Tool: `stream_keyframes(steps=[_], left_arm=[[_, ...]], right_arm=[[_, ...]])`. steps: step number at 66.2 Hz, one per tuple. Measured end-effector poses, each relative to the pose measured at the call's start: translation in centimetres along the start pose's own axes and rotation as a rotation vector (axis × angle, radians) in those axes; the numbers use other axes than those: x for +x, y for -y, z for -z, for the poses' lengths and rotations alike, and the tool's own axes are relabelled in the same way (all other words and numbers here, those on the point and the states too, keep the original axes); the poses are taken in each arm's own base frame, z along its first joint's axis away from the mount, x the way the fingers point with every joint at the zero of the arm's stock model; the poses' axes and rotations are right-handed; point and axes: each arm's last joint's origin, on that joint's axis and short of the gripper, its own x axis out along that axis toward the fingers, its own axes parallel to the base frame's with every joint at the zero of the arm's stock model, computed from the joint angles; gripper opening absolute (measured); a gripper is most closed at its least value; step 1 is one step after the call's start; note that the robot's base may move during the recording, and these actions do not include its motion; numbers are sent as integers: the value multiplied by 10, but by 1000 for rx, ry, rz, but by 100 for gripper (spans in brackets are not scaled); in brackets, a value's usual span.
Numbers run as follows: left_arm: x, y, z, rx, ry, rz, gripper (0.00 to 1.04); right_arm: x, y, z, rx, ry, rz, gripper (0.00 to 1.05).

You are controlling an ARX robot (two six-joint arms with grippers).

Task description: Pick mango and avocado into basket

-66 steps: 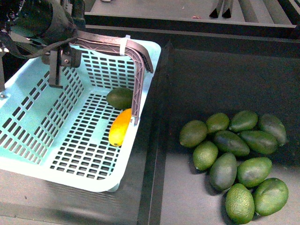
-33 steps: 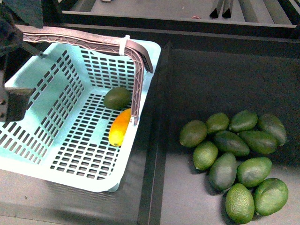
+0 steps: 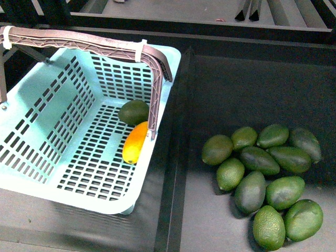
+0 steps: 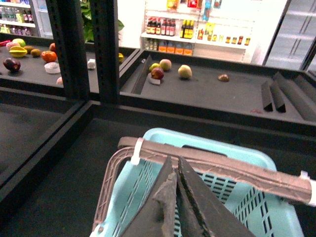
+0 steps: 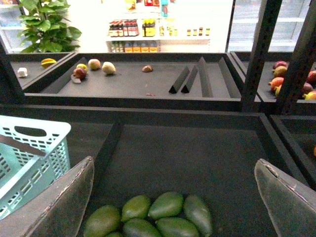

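Observation:
The pale aqua basket (image 3: 47,126) stands at the left of the front view. Its brown handle (image 3: 100,46) arches over it. A yellow-orange mango (image 3: 135,142) and a dark green avocado (image 3: 133,112) lie on its floor by the right wall. Neither gripper shows in the front view. In the left wrist view my left gripper (image 4: 174,167) is shut and empty, above the basket's handle (image 4: 232,170). In the right wrist view my right gripper (image 5: 175,197) is open and empty, above the loose avocados (image 5: 168,205).
Several loose avocados (image 3: 262,178) lie in a heap on the dark shelf to the right of the basket. A raised black divider (image 3: 173,157) runs between basket and heap. Black shelf posts (image 4: 106,49) and trays with other fruit (image 4: 170,69) stand farther back.
My left arm, over the basket's left side a second ago, has moved left and out of the front view. The avocado in the basket shifted slightly. The mango and the heap are unchanged.

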Motion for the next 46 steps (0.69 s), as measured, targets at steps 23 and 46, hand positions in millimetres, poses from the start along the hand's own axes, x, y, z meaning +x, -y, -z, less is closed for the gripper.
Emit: stream_keyframes(steps=[23, 46], left_arm=[[-38, -21, -4, 24, 15, -8, 2], [-61, -32, -9, 27, 31, -6, 2]], right_arm=[[0, 0, 0, 0, 0, 0, 96], [0, 0, 0, 0, 0, 0, 96]])
